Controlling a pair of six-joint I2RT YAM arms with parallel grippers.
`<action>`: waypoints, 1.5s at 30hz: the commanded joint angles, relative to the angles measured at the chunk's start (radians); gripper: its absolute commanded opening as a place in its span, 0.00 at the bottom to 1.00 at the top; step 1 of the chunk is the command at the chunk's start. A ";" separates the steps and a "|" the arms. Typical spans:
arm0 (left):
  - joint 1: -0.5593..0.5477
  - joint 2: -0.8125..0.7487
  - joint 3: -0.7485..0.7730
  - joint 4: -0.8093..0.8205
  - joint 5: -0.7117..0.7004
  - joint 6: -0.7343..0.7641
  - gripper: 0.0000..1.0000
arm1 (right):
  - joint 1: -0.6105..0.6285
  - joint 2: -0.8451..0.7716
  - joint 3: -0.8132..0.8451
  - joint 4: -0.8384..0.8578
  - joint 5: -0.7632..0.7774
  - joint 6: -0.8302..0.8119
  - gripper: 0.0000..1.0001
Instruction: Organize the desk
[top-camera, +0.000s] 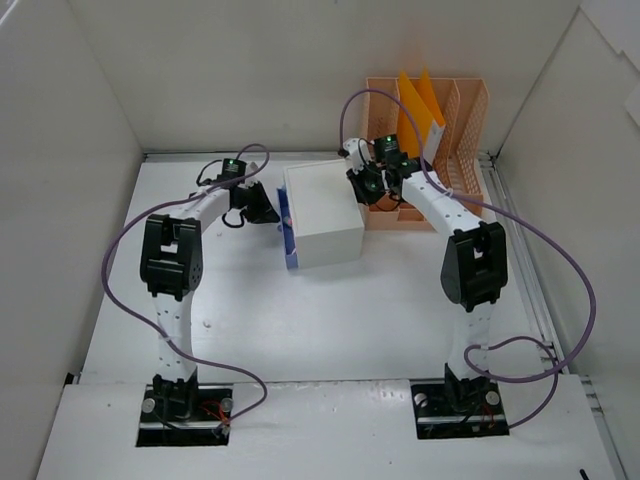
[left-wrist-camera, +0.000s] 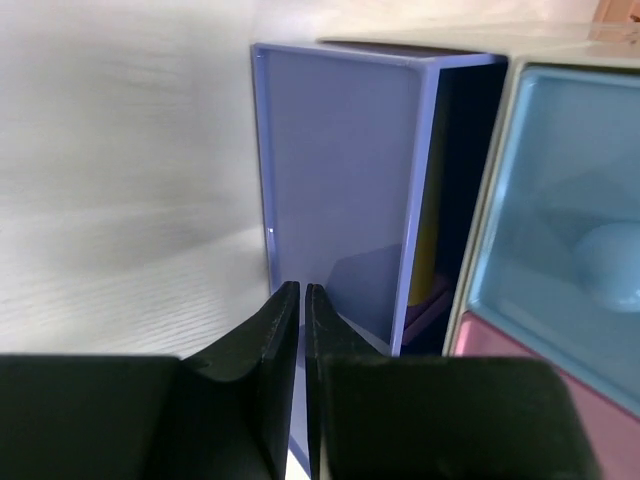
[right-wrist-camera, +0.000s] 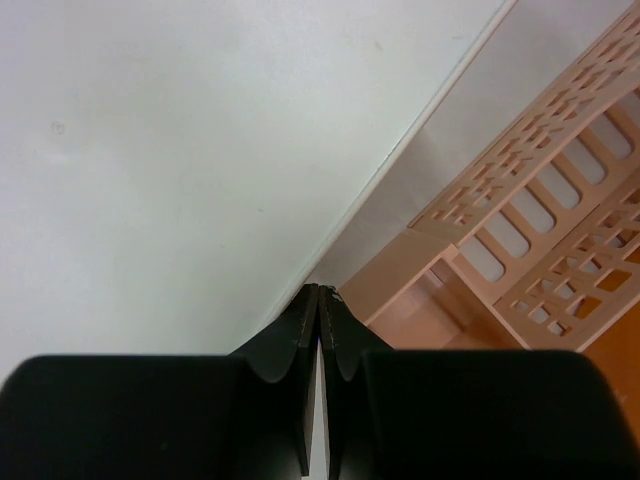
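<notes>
Purple drawer (left-wrist-camera: 340, 180) juts open at three o'clock from my left claw (left-wrist-camera: 302, 293), clenched empty and nearer than my right claw (right-wrist-camera: 318, 292), clenched too across the white box (top-camera: 325, 205).

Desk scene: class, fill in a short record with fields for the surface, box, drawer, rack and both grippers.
desk: white, walled in
white box: mid-desk, between the arms
purple drawer: sticking out of the box's left side
rack: peach, far right corner, orange sheets upright inside
left gripper: shut, at the purple drawer
right gripper: shut, between box and rack
</notes>
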 joint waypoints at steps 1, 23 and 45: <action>-0.023 -0.020 0.077 0.048 0.072 -0.018 0.05 | 0.033 -0.004 0.045 0.005 -0.090 -0.008 0.00; 0.040 -0.099 0.005 0.076 0.012 -0.122 0.07 | -0.005 -0.048 0.036 -0.001 0.073 0.021 0.08; 0.084 -0.890 -0.521 0.351 -0.017 0.121 1.00 | -0.058 -0.611 -0.231 -0.002 0.069 -0.022 0.98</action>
